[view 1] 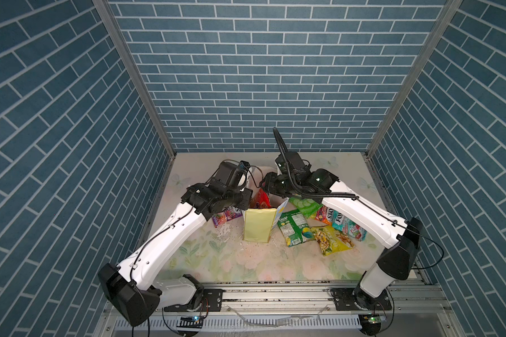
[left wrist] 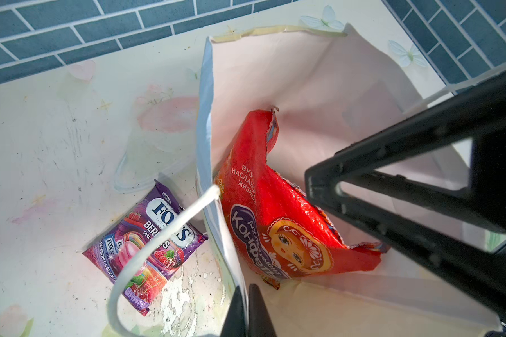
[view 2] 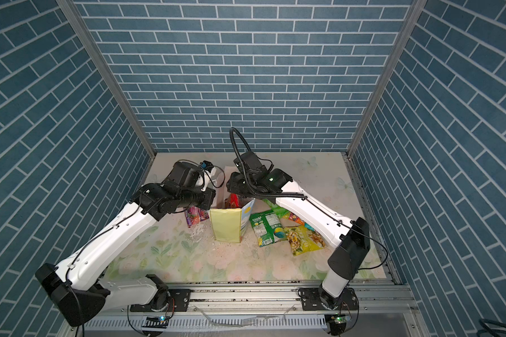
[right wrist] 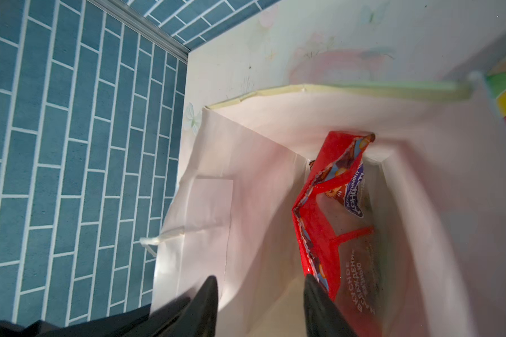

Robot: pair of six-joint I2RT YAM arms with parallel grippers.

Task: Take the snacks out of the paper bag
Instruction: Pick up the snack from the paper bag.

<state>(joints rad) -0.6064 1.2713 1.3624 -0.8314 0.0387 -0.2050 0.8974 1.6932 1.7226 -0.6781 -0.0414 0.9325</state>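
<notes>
At table centre the paper bag [view 1: 259,226] stands upright, mouth open, pale yellow-green narrow side toward the arm bases, far rim creased. Inside: one red packet [left wrist: 275,210] leaning on the wide wall that carries the cord handle [left wrist: 164,236]; print reads "Конфеты" / "Ассортимент" over a matryoshka face, plus "ВКУСНОЕ НАСЛАЖДЕНИЕ ЖИЗНЬЮ", partly legible. The left gripper [left wrist: 247,309] has its fingers pinched tight on the top edge of that same wall. The handle loops outward over the purple packet [left wrist: 146,242], flat on the table [view 1: 246,262] just beside the bag, label "FOX'S BERRIES", "RASPBERRY & BLACK C…" cut off. The right gripper [right wrist: 260,294] is inside the bag mouth, fingers spread, only white paper between them; one fingertip sits right at the red packet's edge, contact can't tell. On the bag's other side, in a top view, five packets lie bunched: green cucumber packet [view 1: 306,205], orange packet [view 1: 323,216] with the FOX'S logo upside down, teal packet [view 1: 348,226] reading "FOX…", small green packet [view 1: 297,229] with a text panel too small to read, yellow packet [view 1: 330,239]. Orange and teal run partly under the right forearm. Open floral tabletop lies between the bag and the front rail [view 1: 275,291], and behind the bag up to the back wall
</notes>
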